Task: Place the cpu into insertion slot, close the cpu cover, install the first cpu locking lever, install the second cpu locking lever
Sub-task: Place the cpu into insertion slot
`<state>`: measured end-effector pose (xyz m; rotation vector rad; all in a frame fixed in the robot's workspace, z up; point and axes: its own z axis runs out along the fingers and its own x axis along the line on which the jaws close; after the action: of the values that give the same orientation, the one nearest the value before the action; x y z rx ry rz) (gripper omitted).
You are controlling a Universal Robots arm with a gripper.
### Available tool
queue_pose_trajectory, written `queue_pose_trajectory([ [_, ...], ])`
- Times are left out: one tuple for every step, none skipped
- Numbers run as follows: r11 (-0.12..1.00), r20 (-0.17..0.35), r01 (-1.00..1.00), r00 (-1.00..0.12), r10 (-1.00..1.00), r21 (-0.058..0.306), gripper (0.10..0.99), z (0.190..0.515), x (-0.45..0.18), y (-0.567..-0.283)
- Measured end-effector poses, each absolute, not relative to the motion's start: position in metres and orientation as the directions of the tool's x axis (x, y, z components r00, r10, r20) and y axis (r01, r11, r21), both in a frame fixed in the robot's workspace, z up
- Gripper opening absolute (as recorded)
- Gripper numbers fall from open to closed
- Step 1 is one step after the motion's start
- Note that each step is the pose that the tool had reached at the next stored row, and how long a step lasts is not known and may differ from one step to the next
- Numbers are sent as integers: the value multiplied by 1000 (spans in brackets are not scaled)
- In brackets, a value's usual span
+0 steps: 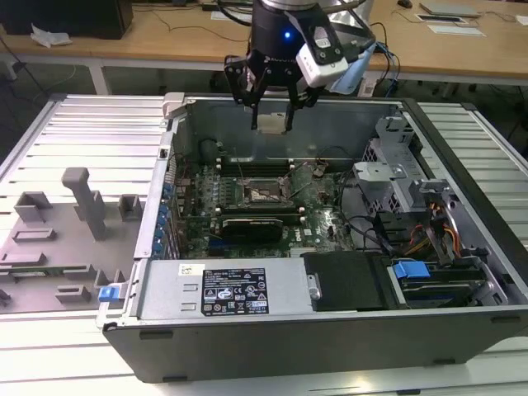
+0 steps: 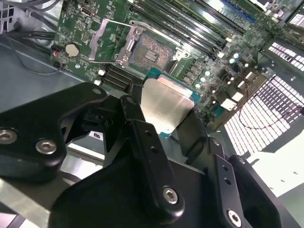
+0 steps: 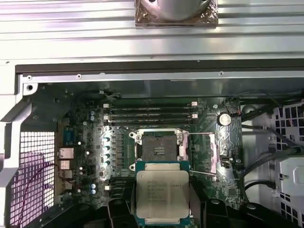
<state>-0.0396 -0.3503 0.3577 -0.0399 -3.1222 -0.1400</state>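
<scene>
Behind: wood desks [image 1: 124, 41]. Underneath: ribbed metal bench [image 1: 82, 124] w/ grey fixture blocks [image 1: 82, 202] toward exterior view's left, open PC case [image 1: 330, 346] next to them, green motherboard [image 1: 322, 219] exposed inside. Over case interior, up near far wall in exterior view: gripper [image 1: 272, 125], jaws pinching cpu [image 3: 162, 192] by two opposite edges, black fingers [image 2: 142, 133] tight against chip's sides in second wrist view. Silver-grey top of chip facing cameras in both wrist views, green edge peeking round it. Held above board, well apart from insertion slot [image 3: 159, 147], touching nothing but fingers. Slot itself: dark square contact field w/ shiny rim, uncovered, mid-board. Beside it, toward coin battery [image 2: 71, 49]: cpu cover [image 2: 127, 46] open & tilted up, board visible thru its window. Same side in first wrist view: thin wire levers [image 3: 204, 134], lying clear of slot. Btwn slot and far case wall: long black memory slots [image 3: 149, 113], parallel rows. In exterior view, nearer camera than slot: long black card [image 1: 252, 224]; nearer still, silver power supply [image 1: 165, 289] w/ label sticker along case edge. Toward exterior view's right: drive bay area w/ cables & blue clip [image 1: 411, 270].
</scene>
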Motion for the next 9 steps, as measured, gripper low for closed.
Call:
queue_pose_trajectory([
  [996,17,26,-1000,25,89,541,355,-40,-350],
  [996,16,26,-1000,25,89,541,352,-40,-350],
  [996,16,26,-1000,25,89,541,350,-40,-350],
  [996,15,25,-1000,24,89,541,348,-40,-350],
  [996,13,19,-1000,18,89,541,341,-41,-349],
  [996,10,13,-1000,12,90,541,336,-41,-348],
  [996,8,10,-1000,9,89,541,333,-41,-347],
  [996,6,7,-1000,6,89,541,331,-41,-346],
  [996,4,5,-1000,5,89,541,330,-41,-346],
])
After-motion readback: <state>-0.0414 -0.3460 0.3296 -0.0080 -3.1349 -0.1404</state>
